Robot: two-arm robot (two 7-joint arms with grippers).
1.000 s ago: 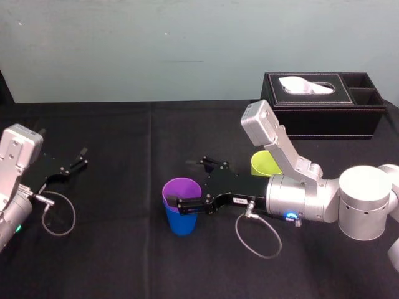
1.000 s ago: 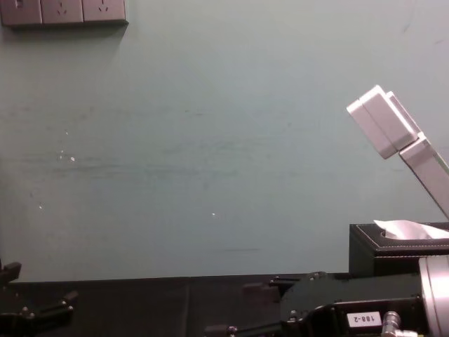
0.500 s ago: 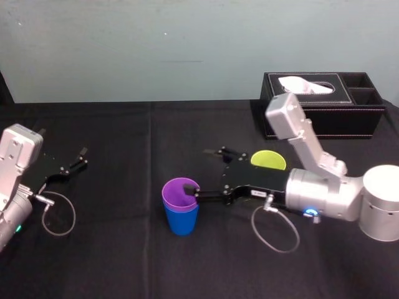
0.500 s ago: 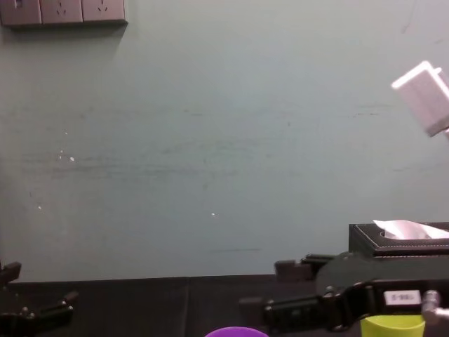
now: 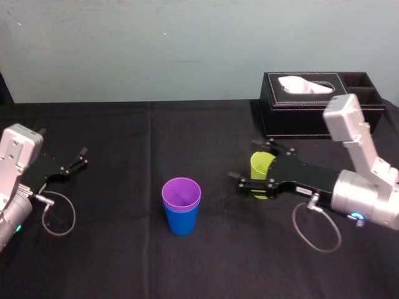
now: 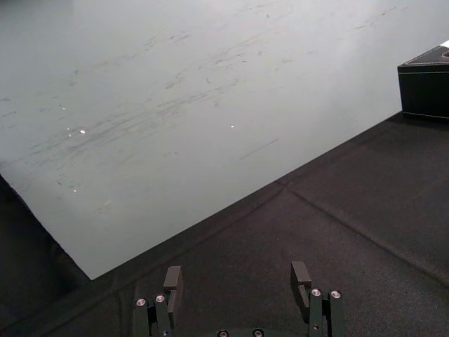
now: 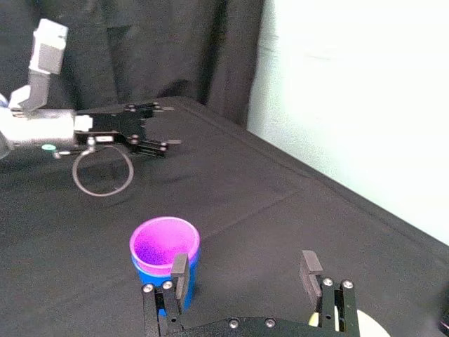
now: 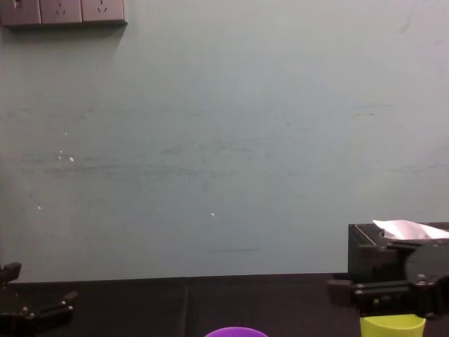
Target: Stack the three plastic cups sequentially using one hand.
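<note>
Head view: nearest me, the purple cup is sitting nested inside the blue cup on the black table. Farther back on the right, my right gripper is moving with its jaws spread above the lime cup. My left gripper is lying parked at the left, jaws spread. Beyond, the black tissue box is standing by the wall.
</note>
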